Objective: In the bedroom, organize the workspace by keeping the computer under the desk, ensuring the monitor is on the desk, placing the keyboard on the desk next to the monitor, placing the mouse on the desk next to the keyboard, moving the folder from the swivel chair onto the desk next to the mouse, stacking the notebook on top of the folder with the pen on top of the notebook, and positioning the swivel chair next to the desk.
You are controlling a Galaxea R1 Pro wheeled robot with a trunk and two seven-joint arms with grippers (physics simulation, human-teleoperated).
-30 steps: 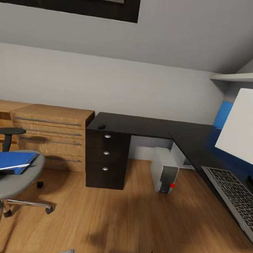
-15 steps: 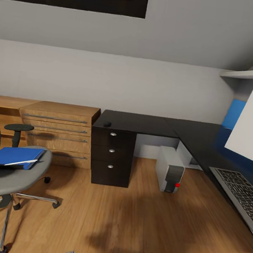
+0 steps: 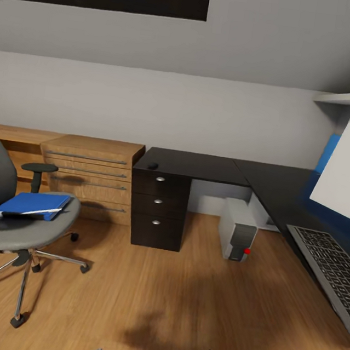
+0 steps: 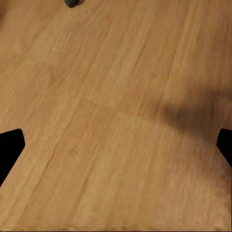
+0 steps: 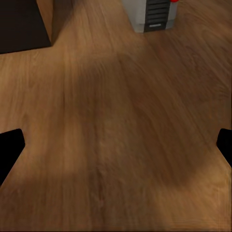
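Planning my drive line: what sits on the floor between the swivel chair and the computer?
In the head view, the desk's black drawer pedestal stands between the swivel chair and the computer; nearer the robot, bare wood floor.

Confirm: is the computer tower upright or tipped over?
Upright. The computer stands on the wood floor under the desk, front panel vertical.

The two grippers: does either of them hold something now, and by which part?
Nothing is held. The left gripper and the right gripper are both open, with only wooden floor between their fingertips.
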